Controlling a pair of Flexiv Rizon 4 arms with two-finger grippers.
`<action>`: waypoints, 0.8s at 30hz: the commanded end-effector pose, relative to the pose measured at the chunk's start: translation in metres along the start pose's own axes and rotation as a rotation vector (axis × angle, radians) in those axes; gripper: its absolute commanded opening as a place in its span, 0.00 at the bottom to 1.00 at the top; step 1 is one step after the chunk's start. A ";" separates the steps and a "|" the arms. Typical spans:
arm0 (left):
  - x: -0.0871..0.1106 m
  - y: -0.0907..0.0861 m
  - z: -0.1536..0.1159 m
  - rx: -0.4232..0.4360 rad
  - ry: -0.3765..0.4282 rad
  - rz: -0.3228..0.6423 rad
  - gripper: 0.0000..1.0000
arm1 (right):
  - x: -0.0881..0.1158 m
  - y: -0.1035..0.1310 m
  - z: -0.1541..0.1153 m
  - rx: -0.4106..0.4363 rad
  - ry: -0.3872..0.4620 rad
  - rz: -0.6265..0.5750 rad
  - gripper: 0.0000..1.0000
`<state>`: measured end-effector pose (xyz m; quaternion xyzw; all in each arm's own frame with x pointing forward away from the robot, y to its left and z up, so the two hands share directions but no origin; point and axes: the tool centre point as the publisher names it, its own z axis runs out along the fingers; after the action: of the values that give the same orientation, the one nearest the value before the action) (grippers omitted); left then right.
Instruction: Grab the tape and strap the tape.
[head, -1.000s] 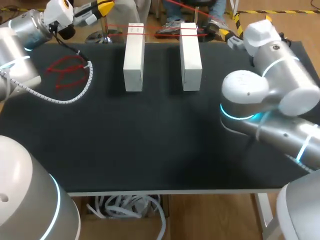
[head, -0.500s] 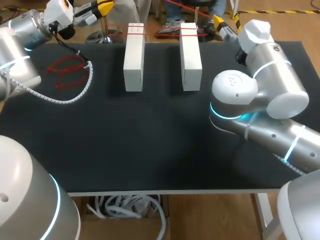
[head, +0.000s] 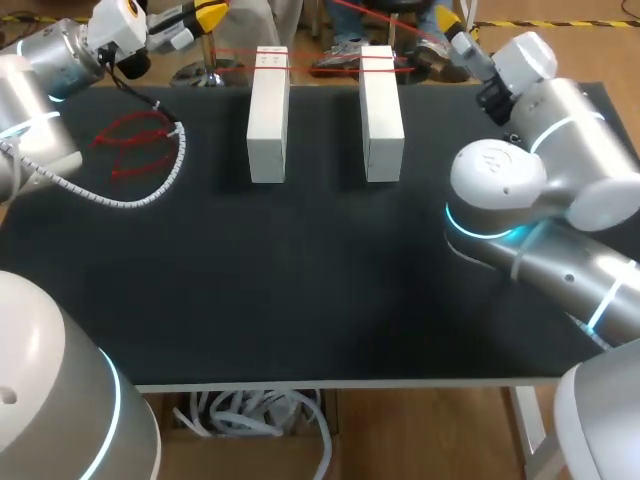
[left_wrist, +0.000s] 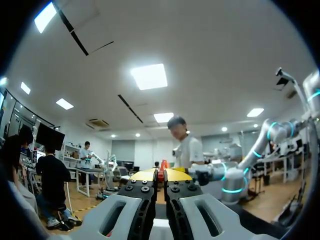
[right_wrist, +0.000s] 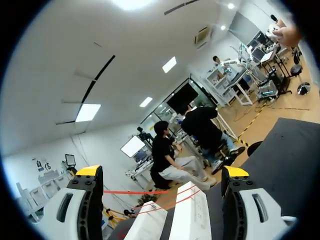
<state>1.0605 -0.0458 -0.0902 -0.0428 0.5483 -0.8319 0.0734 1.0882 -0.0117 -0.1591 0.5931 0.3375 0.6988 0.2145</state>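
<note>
Two white blocks (head: 267, 110) (head: 381, 110) stand side by side at the table's far edge. Thin red tape (head: 240, 53) runs across their far ends. My left gripper (head: 210, 14) is beyond the far left corner, shut on the tape; a red bit (left_wrist: 161, 176) shows between its yellow tips (left_wrist: 143, 175). My right gripper (head: 455, 24) is raised past the far edge, right of the blocks, and open. In the right wrist view, the red tape strands (right_wrist: 150, 192) and both blocks (right_wrist: 192, 215) lie ahead between its spread fingers (right_wrist: 89, 171), untouched.
Loose red tape loops (head: 135, 140) lie on the black table (head: 300, 270) at the far left, beside the left arm's white coiled cable (head: 150, 185). The right arm's bulky elbow (head: 510, 190) hangs over the right side of the table.
My right gripper has swung from beside the right block, toward it, then up and away past the far edge. The left arm and the tape have held still.
</note>
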 end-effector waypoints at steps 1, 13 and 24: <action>0.001 0.000 0.000 0.001 -0.002 0.002 0.00 | -0.007 0.002 -0.003 0.001 0.065 0.003 1.00; 0.001 0.000 0.000 0.001 -0.002 0.002 0.00 | 0.011 -0.012 -0.005 -0.039 0.083 0.124 1.00; 0.001 0.000 0.000 0.001 -0.002 0.002 0.00 | 0.028 -0.017 -0.010 -0.163 0.083 0.448 1.00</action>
<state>1.0604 -0.0459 -0.0902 -0.0429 0.5483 -0.8319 0.0734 1.0665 0.0114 -0.1474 0.6188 0.1896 0.7569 0.0903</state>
